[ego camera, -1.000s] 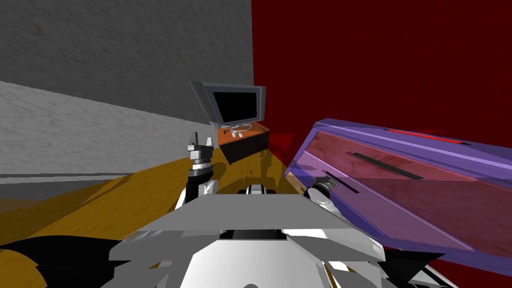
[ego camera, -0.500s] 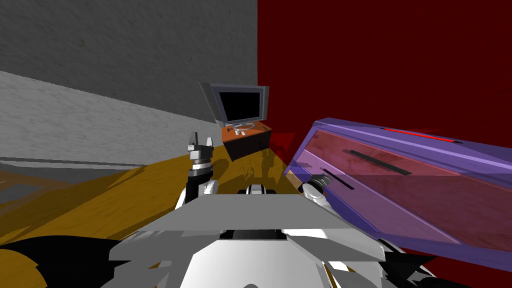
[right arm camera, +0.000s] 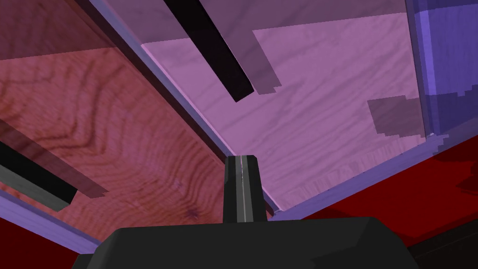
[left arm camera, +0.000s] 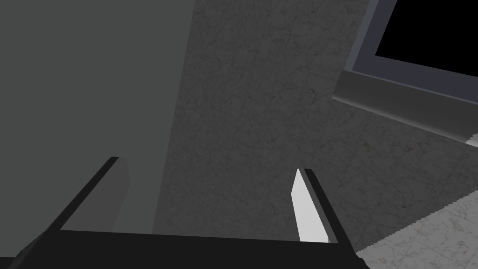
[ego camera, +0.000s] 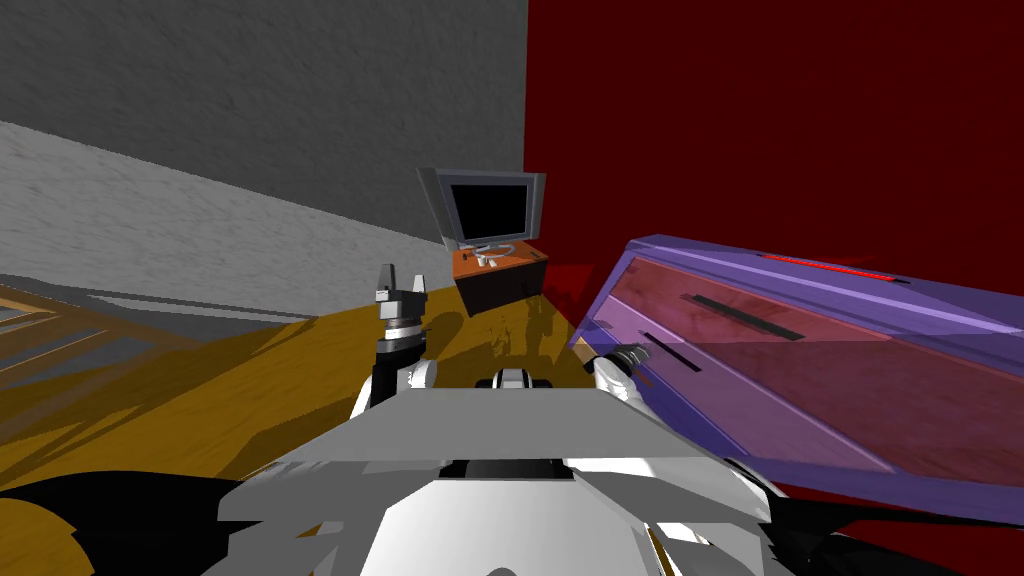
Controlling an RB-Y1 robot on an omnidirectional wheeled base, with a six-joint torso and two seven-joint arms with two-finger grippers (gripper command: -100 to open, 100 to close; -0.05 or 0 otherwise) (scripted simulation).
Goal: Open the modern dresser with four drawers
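Note:
The dresser [ego camera: 800, 370] stands to my right, a purple frame with reddish and pink wood-grain drawer fronts and black bar handles. My right gripper [ego camera: 628, 355] is shut with nothing between its fingers and hovers at the near end of the second handle [ego camera: 672, 352]. In the right wrist view its closed fingertips [right arm camera: 242, 161] point at the seam between the reddish front [right arm camera: 116, 140] and the pink front [right arm camera: 317, 107], beside the end of a black handle [right arm camera: 210, 51]. My left gripper [ego camera: 402, 288] is raised on my left, open and empty, its fingers [left arm camera: 305, 205] wide apart.
A dark-screened monitor [ego camera: 490, 208] sits on an orange-topped stand [ego camera: 500, 278] in the corner ahead. A dark red wall [ego camera: 760, 120] backs the dresser and a grey wall [ego camera: 250, 110] runs on the left. Yellow-brown wood floor [ego camera: 250, 390] spreads on my left.
My head view has swung, so the monitor and stand sit further right. My right hand has drifted a little left and up along the drawer front. Both grippers stay as they were.

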